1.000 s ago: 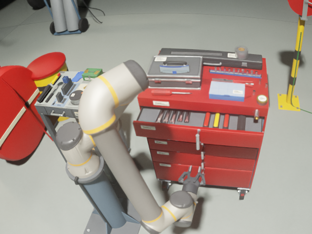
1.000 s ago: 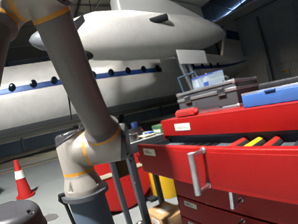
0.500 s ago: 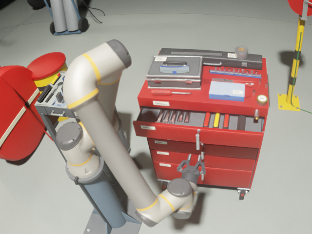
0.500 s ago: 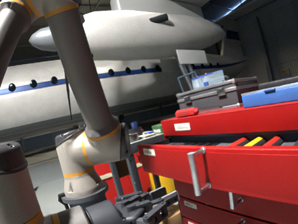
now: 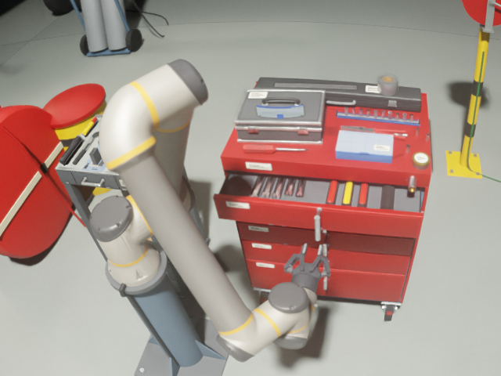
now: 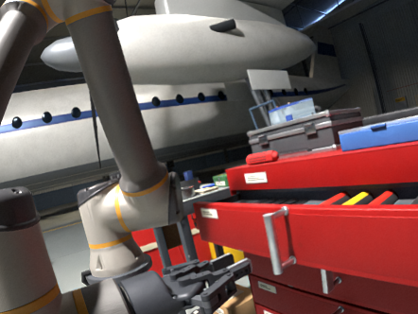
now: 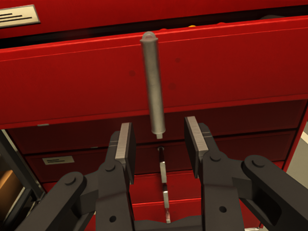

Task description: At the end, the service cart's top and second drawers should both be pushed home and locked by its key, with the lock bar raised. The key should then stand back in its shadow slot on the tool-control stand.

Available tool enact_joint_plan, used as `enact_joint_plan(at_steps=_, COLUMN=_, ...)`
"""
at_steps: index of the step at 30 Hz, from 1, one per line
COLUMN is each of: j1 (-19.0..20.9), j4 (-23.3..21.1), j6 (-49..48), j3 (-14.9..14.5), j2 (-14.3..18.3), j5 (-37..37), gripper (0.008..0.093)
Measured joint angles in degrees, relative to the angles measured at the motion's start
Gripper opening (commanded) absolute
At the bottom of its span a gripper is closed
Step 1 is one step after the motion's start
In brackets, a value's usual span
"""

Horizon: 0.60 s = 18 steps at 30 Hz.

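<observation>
The top drawer's grey bar handle [image 7: 153, 85] stands upright just above and ahead of my gripper [image 7: 159, 146], which is open and holds nothing. The top drawer [image 5: 319, 204] of the red service cart is pulled out, showing tools in a grey tray. The second drawer [image 5: 327, 238] sits recessed below it. My gripper [image 5: 311, 255] is low in front of the cart, at the level of the lower drawers, pointing up. A small metal key [image 5: 412, 184] sticks out at the cart's upper right corner. The tool-control stand [image 5: 83, 156] is left of the cart, partly hidden behind my arm.
The open drawer's front is above and ahead of my gripper. Toolboxes [image 5: 279, 115] and a blue case [image 5: 365, 146] lie on the cart's top. A red bin [image 5: 24, 178] stands at the left, a yellow-black post [image 5: 473, 109] at the right.
</observation>
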Motion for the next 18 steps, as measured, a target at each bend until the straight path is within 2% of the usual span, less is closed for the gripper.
enact_joint_plan(at_steps=18, j1=3.01, j4=-0.56, j6=0.00, j3=1.23, j2=-0.71, j5=3.00, gripper=0.0440)
